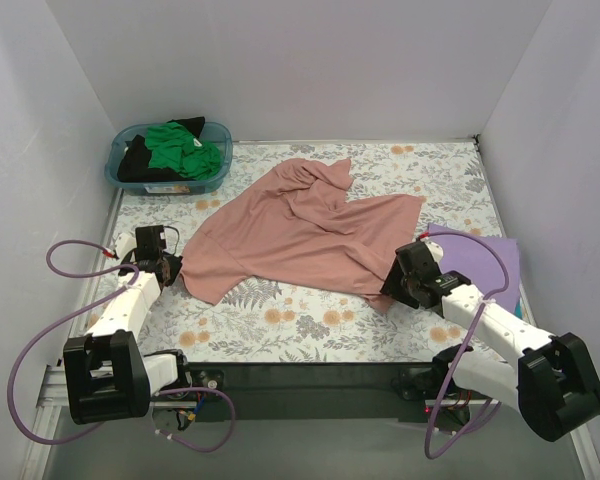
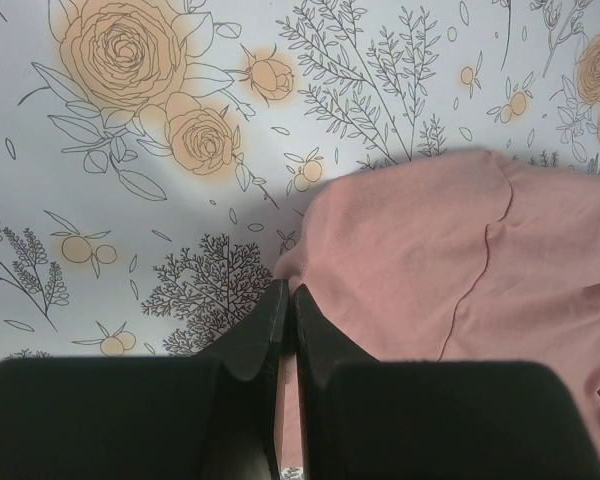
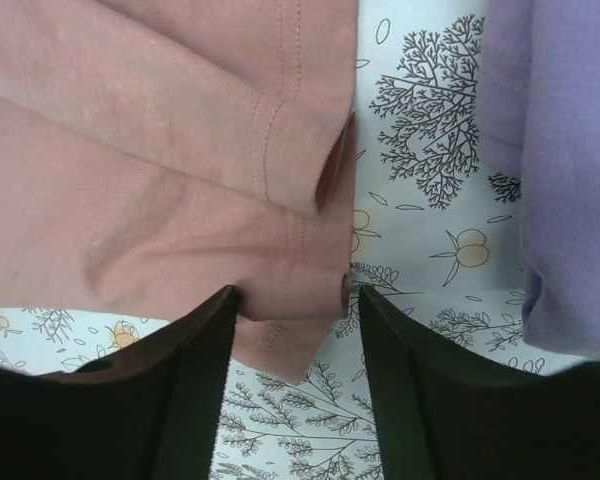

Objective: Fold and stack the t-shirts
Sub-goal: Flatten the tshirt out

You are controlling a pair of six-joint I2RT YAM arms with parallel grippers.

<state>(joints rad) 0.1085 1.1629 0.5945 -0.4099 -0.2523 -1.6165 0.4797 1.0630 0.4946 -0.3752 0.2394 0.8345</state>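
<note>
progress early, about 2 stacked | pink tee (image 1: 300, 235) unfolded, right of basket (image 1: 115, 172) | lavender tee (image 1: 492, 262) farther right (maybe folded) | green tee (image 1: 185, 150), black tee (image 1: 135, 162) inside basket | left gripper (image 2: 286, 300) clenched, grasp unclear | right gripper (image 3: 298, 292) released, straddling pink hem

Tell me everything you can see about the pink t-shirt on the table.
The pink t-shirt is soft, matte cloth with stitched hems. It lies unfolded and rumpled across the middle of the floral table cloth, bunched at its far end. The open right pincer straddles a hemmed edge; the shut left pincer meets the opposite edge. It does not touch the lavender t-shirt.
</note>
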